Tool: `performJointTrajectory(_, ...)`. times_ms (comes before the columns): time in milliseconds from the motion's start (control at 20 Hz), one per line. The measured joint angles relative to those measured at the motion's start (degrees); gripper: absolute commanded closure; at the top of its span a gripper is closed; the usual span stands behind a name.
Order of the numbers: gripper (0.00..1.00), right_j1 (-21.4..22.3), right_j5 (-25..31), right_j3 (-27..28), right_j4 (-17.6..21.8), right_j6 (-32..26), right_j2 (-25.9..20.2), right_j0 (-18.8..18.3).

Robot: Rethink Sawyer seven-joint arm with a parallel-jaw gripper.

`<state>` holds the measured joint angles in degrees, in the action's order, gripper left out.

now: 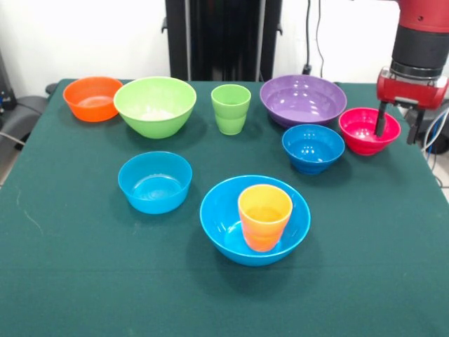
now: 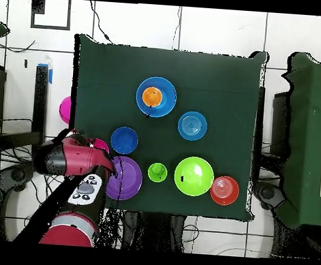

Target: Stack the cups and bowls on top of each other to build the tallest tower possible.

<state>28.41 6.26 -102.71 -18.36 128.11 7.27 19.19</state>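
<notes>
One orange-yellow cup (image 1: pixel 264 215) upright in large blue bowl (image 1: pixel 224 232) — tool (image 1: pixel 396 130) apart, straddling pink-red bowl (image 1: pixel 365 137) rim.

Green tablecloth (image 1: pixel 84 281) covers table (white wall (image 1: pixel 84 35) behind).

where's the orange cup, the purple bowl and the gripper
orange cup (image 1: pixel 264 210), front view, on its front wall
purple bowl (image 1: pixel 302 96), front view, on its inner floor
gripper (image 1: pixel 398 124), front view, midway between its two fingertips, one dipping into the pink-red bowl (image 1: pixel 365 140)
</notes>
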Motion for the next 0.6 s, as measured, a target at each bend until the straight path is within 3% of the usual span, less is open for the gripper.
performJointTrajectory(600,0.00,-1.93,-1.31,0.02,-0.01,0.00,0.00,-1.74)
